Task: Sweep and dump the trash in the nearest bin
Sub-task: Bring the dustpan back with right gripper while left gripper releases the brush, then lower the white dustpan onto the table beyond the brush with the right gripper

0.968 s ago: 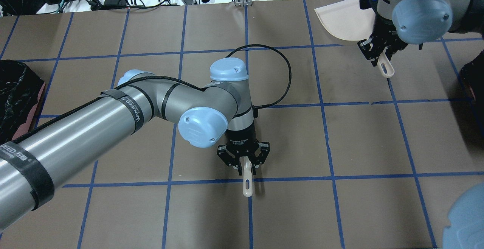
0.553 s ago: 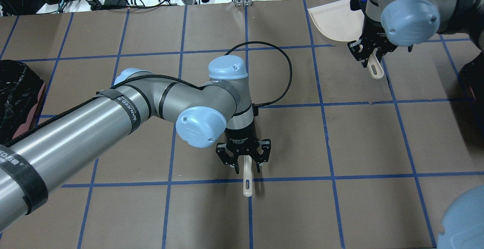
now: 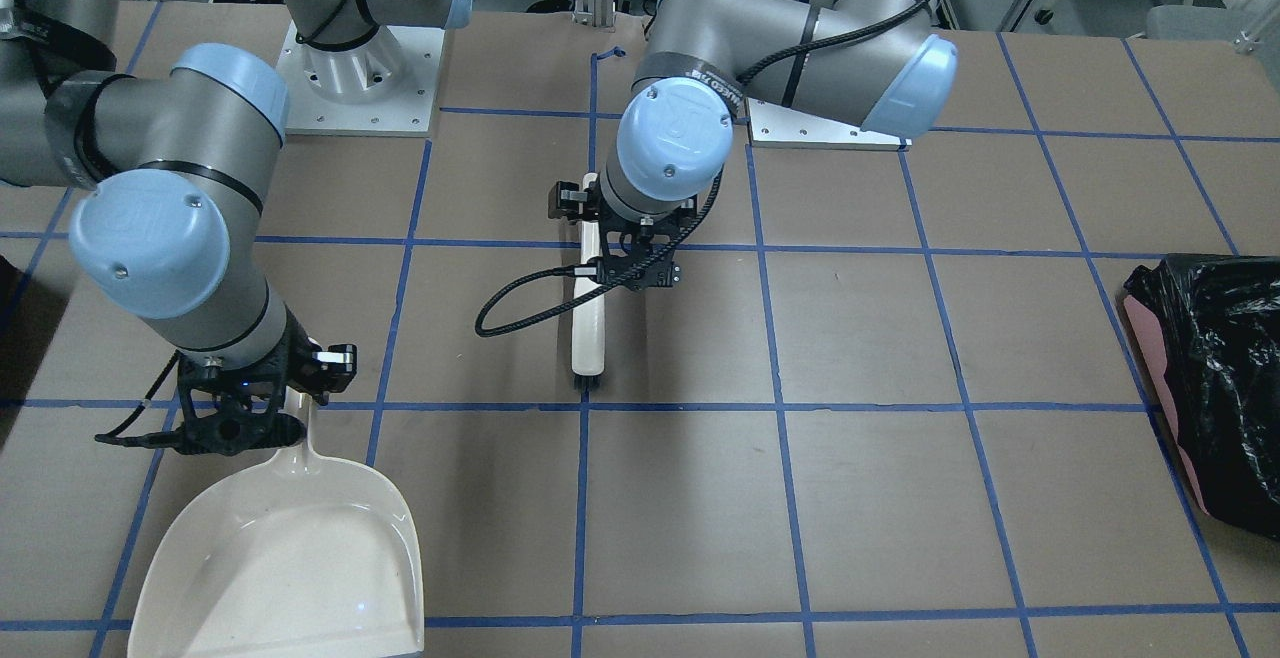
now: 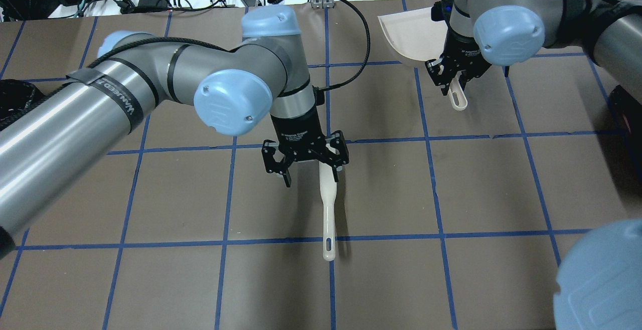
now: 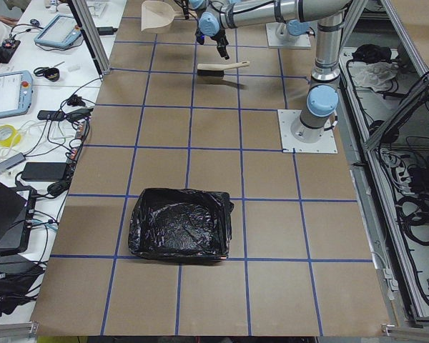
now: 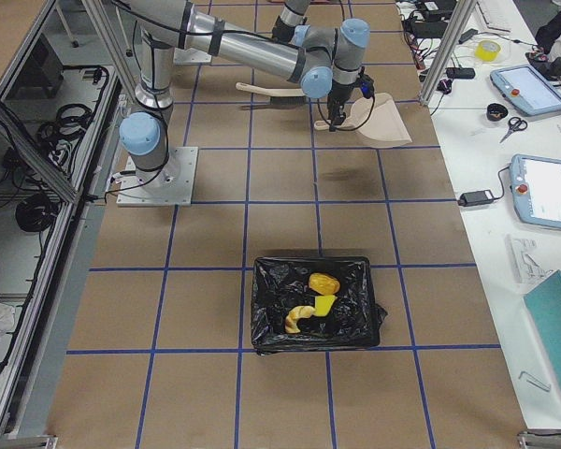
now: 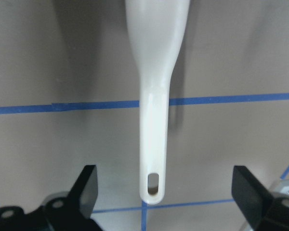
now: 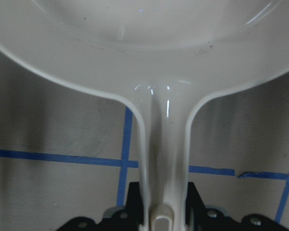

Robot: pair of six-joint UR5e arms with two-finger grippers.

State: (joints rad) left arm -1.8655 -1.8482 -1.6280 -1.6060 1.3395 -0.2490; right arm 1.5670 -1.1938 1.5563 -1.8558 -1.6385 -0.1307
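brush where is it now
In the overhead view the brush lies flat on the table near its middle, handle end across a blue tape line, under the open left gripper.

Bright, even overhead light in all views. Soft shadows lie right of brush (image 4: 327, 209) on table (image 4: 491, 189) (overhead view). Glare spots on dustpan (image 8: 144, 48), ctr of R wrist view; lower corners slightly blurred.
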